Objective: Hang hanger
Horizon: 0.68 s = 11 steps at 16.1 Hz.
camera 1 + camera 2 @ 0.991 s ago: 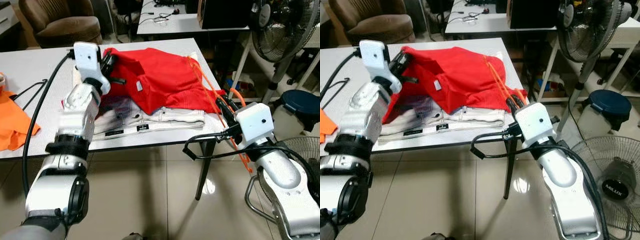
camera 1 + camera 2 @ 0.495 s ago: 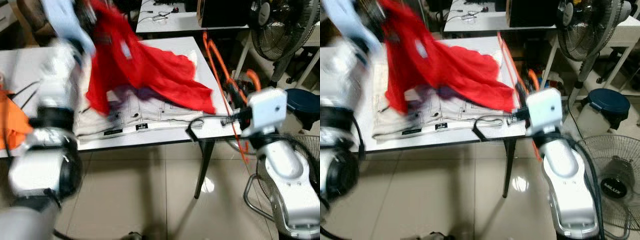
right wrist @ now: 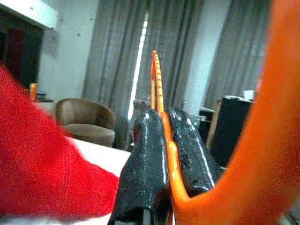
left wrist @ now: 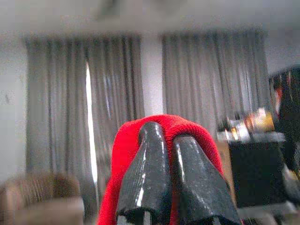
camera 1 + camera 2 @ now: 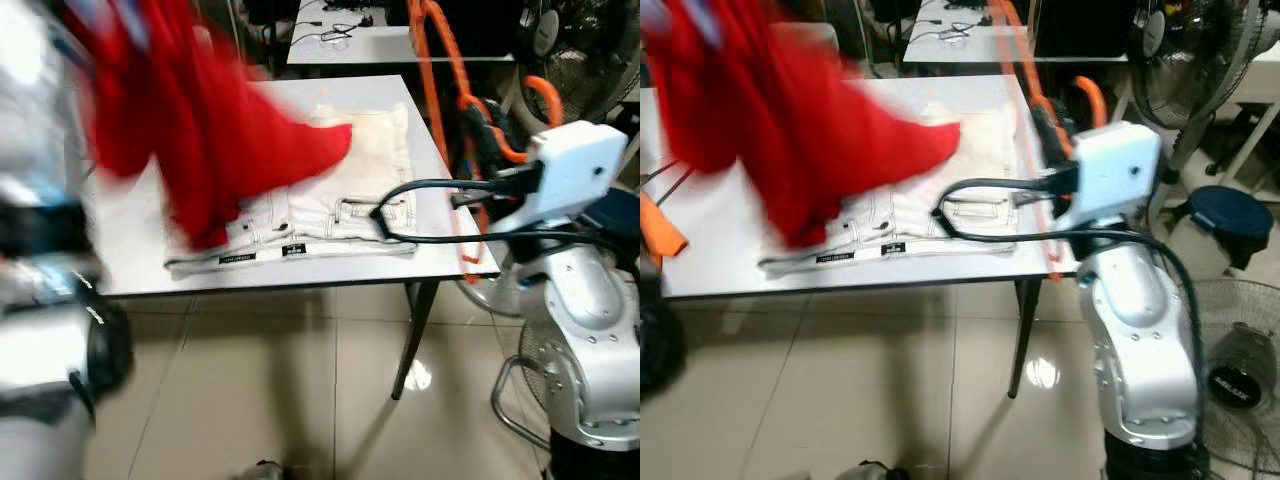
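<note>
1. My left arm is a blur at nine o'clock; I can't make out its outline in the head views.
2. On the left wrist camera, the left gripper [image 4: 171, 176] has its jaws pinched on a fold of the red shirt [image 5: 190, 130], soft knit, hanging above the table [image 5: 130, 250].
3. The right gripper [image 3: 164, 154] has its jaws clamped on the orange hanger [image 5: 445, 60], smooth thin plastic, long axis running toward twelve o'clock, at three o'clock beside the table edge.
4. Folded white jeans [image 5: 340, 205] lie flat on the table.

The right arm [image 5: 1140, 330] is rounded silver segments with a boxy white wrist block [image 5: 1115, 170]. A black cable [image 5: 420, 210] loops from it. The fingers [image 3: 145, 164] are glossy black.
</note>
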Available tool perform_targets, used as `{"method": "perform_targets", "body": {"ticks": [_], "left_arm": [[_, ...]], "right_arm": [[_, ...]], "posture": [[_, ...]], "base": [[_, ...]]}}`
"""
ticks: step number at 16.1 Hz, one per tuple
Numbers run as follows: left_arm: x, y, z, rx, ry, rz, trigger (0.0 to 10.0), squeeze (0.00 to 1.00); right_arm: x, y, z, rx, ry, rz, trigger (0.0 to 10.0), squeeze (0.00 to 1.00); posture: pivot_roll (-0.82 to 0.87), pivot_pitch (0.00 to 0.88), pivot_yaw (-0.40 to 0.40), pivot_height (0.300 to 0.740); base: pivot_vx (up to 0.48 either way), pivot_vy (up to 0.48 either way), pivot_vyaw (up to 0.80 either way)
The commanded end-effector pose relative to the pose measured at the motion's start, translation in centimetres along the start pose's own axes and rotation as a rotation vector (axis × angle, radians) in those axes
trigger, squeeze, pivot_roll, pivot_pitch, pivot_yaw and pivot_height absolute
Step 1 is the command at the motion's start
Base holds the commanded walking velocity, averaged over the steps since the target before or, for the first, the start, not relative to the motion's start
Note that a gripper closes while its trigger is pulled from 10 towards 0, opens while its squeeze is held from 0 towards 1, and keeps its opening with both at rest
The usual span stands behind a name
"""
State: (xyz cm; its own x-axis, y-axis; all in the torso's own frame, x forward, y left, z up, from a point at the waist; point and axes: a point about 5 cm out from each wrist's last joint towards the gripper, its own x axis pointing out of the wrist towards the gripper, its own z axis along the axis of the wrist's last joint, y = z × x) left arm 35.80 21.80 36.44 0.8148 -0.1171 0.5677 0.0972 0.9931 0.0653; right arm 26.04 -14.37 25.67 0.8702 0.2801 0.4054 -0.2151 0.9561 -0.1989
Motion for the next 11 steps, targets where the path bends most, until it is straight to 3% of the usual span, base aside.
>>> {"method": "perform_targets", "body": {"ticks": [1, 5, 11], "left_arm": [[0.6, 0.1, 2.7, 0.018, -0.095, 0.004, 10.0, 0.00], [-0.6, 1.0, 3.5, 0.058, -0.078, 0.021, 10.0, 0.00], [-1.1, 2.3, 4.8, 0.134, -0.074, 0.047, 10.0, 0.00]], "right_arm": [[0.0, 0.0, 0.6, 0.007, -0.021, 0.005, 10.0, 0.00], [0.9, 0.6, 2.0, 0.053, -0.066, 0.054, 10.0, 0.00], [1.4, 1.0, 2.5, 0.090, -0.080, 0.087, 10.0, 0.00]], "posture": [[-0.10, 0.000, 0.063, 0.740], [-0.09, 0.000, 0.043, 0.740], [-0.07, 0.000, 0.033, 0.740]], "base": [[0.000, 0.000, 0.00], [-0.370, 0.000, 0.00], [-0.391, 0.000, 0.00]]}}
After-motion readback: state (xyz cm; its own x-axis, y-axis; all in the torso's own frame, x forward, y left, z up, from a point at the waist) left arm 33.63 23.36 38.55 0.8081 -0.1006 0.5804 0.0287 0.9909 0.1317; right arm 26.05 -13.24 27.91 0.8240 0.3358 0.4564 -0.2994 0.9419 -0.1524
